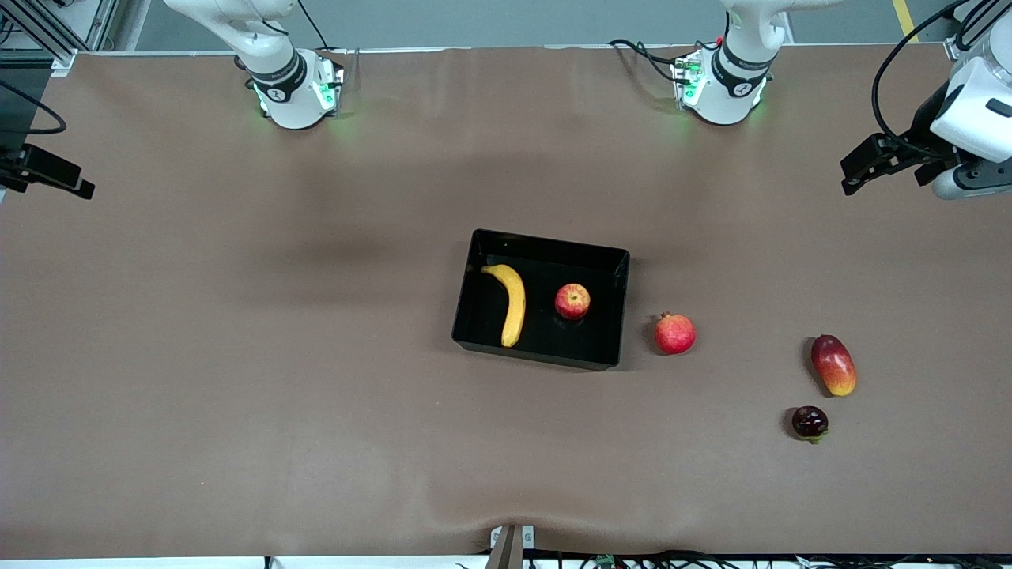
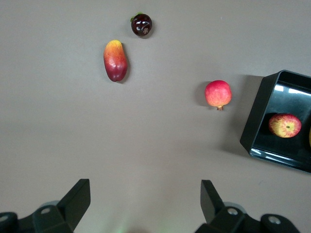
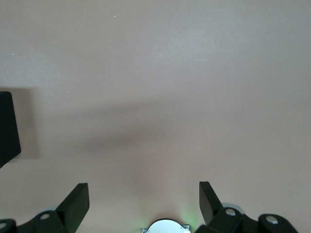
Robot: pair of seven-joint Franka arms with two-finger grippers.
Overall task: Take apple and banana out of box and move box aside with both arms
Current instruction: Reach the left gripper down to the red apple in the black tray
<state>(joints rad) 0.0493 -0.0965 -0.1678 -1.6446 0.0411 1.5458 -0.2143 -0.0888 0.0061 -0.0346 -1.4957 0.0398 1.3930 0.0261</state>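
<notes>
brown table (image 1: 237, 356) — box (image 1: 613, 308) holds banana (image 1: 514, 304), apple (image 1: 572, 301)

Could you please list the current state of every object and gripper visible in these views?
banana: lying in the black tray
apple: in the tray, apart from the banana
black tray: upright on the table
pomegranate: on the table beside the tray
mango: on the table
dark round fruit: on the table
left gripper: open, empty
right gripper: open, empty
</notes>
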